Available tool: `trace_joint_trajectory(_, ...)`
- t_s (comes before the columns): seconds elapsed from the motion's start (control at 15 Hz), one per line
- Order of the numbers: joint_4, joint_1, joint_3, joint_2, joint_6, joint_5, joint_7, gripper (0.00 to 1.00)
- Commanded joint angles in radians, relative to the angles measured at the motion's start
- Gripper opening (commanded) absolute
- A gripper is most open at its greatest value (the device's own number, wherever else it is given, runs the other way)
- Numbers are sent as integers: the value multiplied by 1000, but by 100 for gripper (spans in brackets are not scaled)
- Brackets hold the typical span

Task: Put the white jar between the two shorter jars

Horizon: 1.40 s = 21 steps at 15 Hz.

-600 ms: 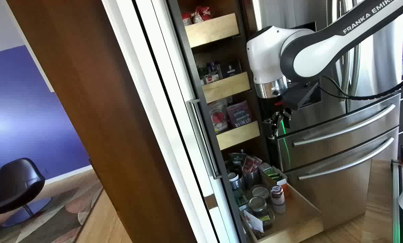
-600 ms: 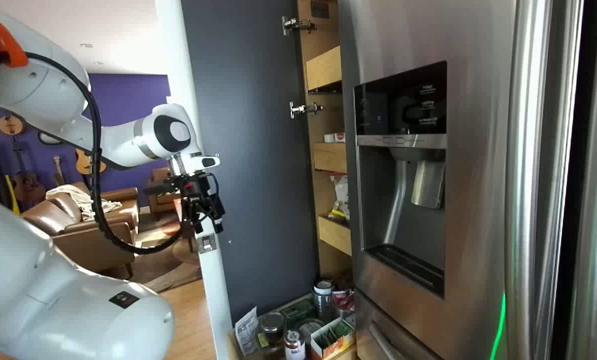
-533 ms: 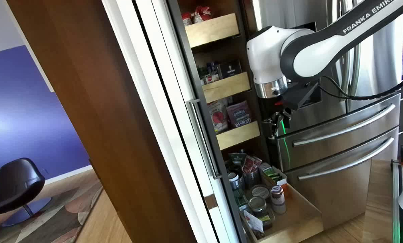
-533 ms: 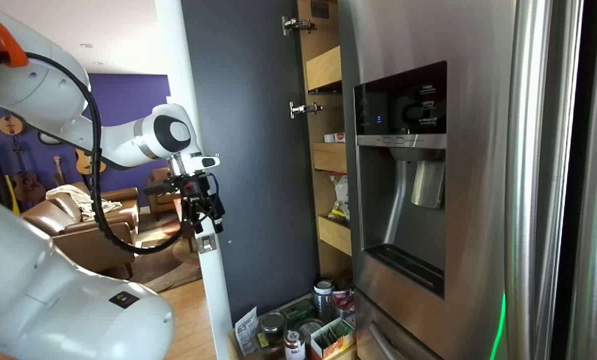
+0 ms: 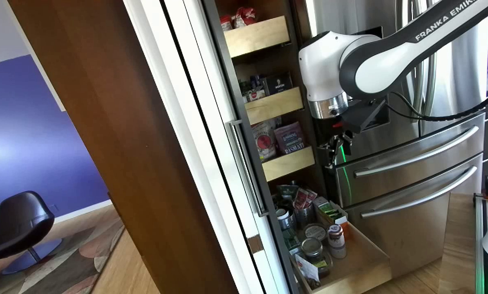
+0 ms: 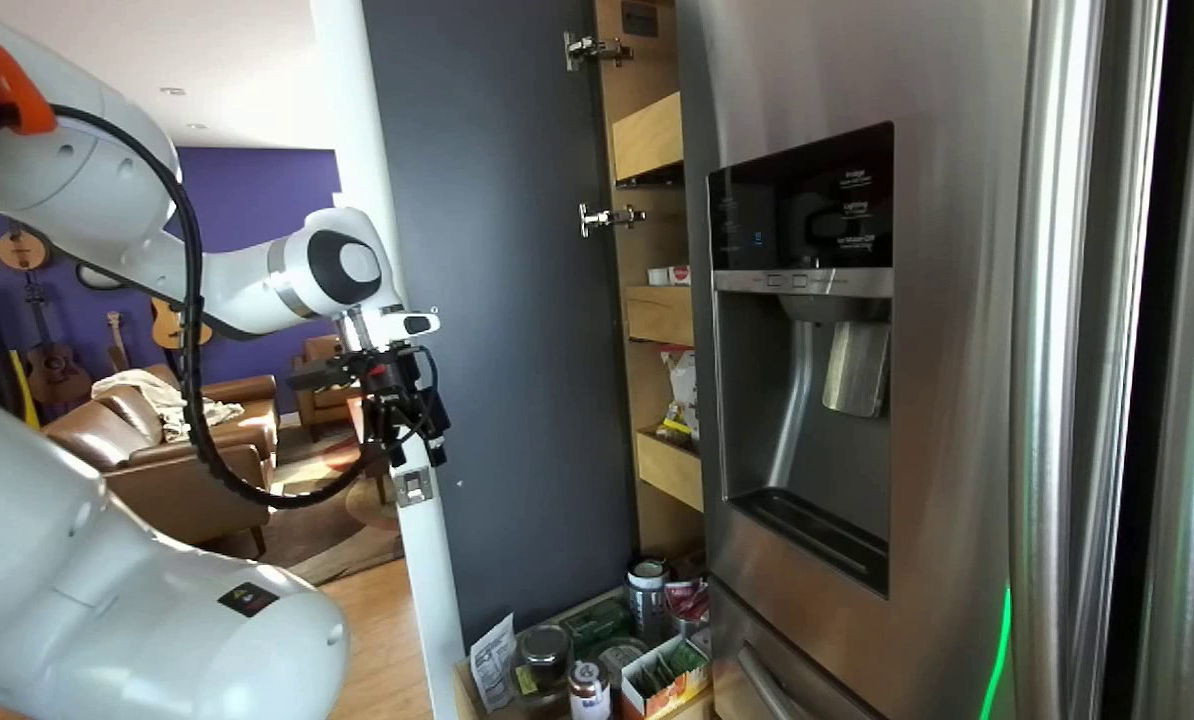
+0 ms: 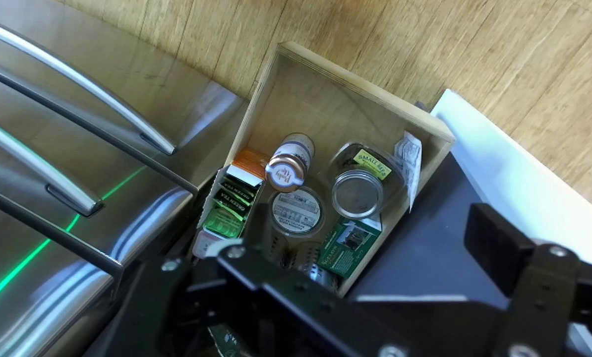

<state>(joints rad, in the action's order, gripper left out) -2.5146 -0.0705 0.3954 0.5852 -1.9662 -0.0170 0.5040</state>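
Well below the wide-parted, empty black fingers, the white cylindrical copper-lidded jar stands beside the short clear silver-lidded jar and short clear label-topped jar, whose tight gap may tip it on entry.

Bright glare and a thin green light streak cross the gray stainless-steel refrigerator at left in the wrist view.

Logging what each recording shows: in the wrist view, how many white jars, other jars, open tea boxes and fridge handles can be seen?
White jar: 1
Other jars: 2
Open tea box: 1
Fridge handles: 2
Total visible: 6
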Motion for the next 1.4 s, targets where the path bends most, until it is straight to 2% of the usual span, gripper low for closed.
trace_joint_trajectory(0.0, 1, -22, -20, -5, 2, 13, 11, 100)
trace_joint_trajectory(0.13, 1, -23, -20, -5, 2, 13, 11, 100)
trace_joint_trajectory(0.33, 0, -1, -36, -72, -35, 12, 16, 100)
trace_joint_trajectory(0.6, -34, 13, -91, -167, -114, -8, 4, 100)
trace_joint_trajectory(1.2, -143, 66, -192, -473, -533, 31, 44, 100)
trace_joint_trajectory(1.33, -150, 70, -207, -552, -630, 72, 74, 100)
